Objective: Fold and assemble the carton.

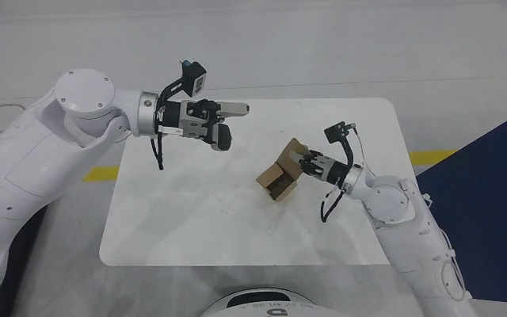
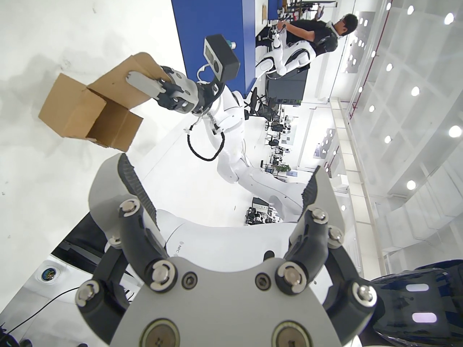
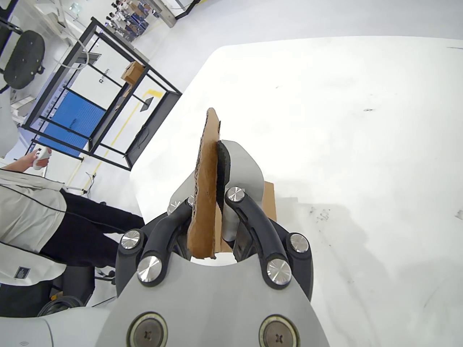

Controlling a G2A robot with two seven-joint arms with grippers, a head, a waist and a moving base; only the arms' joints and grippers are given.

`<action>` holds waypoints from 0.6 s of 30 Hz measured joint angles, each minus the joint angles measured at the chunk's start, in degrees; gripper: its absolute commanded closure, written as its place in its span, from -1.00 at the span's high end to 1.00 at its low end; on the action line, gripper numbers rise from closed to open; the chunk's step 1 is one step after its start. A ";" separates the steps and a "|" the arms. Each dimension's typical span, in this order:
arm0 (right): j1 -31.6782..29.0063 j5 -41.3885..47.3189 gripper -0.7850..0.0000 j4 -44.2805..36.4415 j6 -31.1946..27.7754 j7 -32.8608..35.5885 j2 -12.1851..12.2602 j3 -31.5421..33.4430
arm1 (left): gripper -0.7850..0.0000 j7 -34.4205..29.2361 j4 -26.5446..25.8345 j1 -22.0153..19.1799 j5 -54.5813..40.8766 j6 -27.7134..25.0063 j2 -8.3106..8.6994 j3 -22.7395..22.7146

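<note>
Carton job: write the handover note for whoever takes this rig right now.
Right gripper: shut on a flap of the carton.
Left gripper: open, empty, over the table's far side, apart from the carton.
Carton: tilted over the table's right half, body opened into a tube, end open.
Done: body opened up.
Left: fold and close the flaps.

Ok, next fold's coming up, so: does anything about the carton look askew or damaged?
The brown cardboard carton is askew to the edges of the white table, one end open, pinched by a single flap in the right gripper. No tears or crushing show.
</note>
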 measured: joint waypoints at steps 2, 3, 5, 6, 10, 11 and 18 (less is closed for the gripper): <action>-0.67 -2.23 1.00 -1.14 1.35 -1.10 0.03 -0.15 | 1.00 -0.42 0.41 0.08 0.67 0.01 -0.35 0.14; -1.42 -3.52 1.00 -1.98 1.98 -1.84 0.08 -0.03 | 1.00 -0.67 0.97 0.28 1.13 -0.38 -0.62 0.38; -2.89 -4.85 1.00 -3.35 2.83 -3.13 0.18 0.51 | 1.00 -1.15 2.31 0.70 2.70 -1.06 -1.10 1.21; -4.11 -5.02 1.00 -4.37 3.36 -4.27 0.23 1.13 | 1.00 -1.64 3.29 0.88 4.20 -1.70 -1.52 2.00; -9.72 -1.49 1.00 -8.27 5.65 -10.12 0.24 4.43 | 1.00 -1.06 7.68 1.21 7.71 -4.72 -3.61 4.86; -11.45 -0.80 1.00 -9.40 5.94 -11.49 0.26 5.32 | 1.00 -0.42 8.74 1.21 8.60 -5.36 -4.25 5.67; -27.49 -1.65 1.00 -17.38 6.12 -18.79 0.43 9.96 | 1.00 2.27 17.96 -1.90 19.40 -6.53 -11.04 13.69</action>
